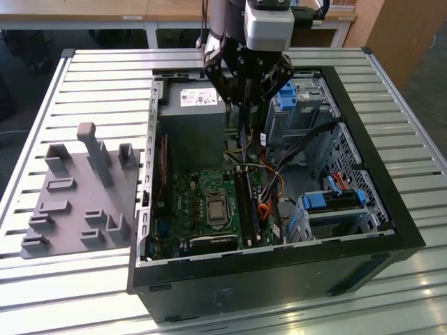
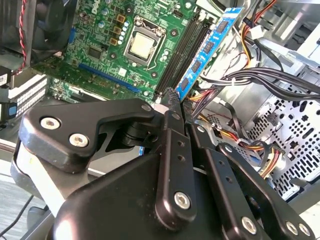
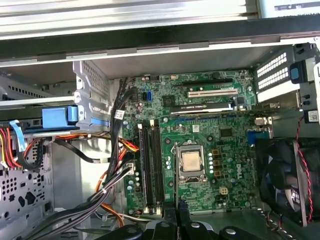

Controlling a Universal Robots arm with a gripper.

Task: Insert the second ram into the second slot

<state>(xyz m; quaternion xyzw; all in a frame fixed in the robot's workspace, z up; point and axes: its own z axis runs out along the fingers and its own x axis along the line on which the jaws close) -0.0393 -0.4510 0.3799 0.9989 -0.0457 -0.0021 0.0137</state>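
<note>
gripper [image 2: 175, 100] is closed tight on one short end of the second ram [image 2: 207, 50], nothing else in its hold. the stick is held aloft inside the open computer case [image 1: 279, 258], above the motherboard [image 3: 230, 170] and not seated. in the second wrist view its long axis runs on from the fingertips away from the wrist, near parallel to the memory slots [image 3: 150, 170] but off to their side, over the cables [image 2: 260, 77], far end clear of all. risks, as judged: an end-only pinch gives leverage, so any contact could pivot or slip the stick. the sideways offset could land it on cables or a slot latch. a tilted entry could jam the edge.
</note>
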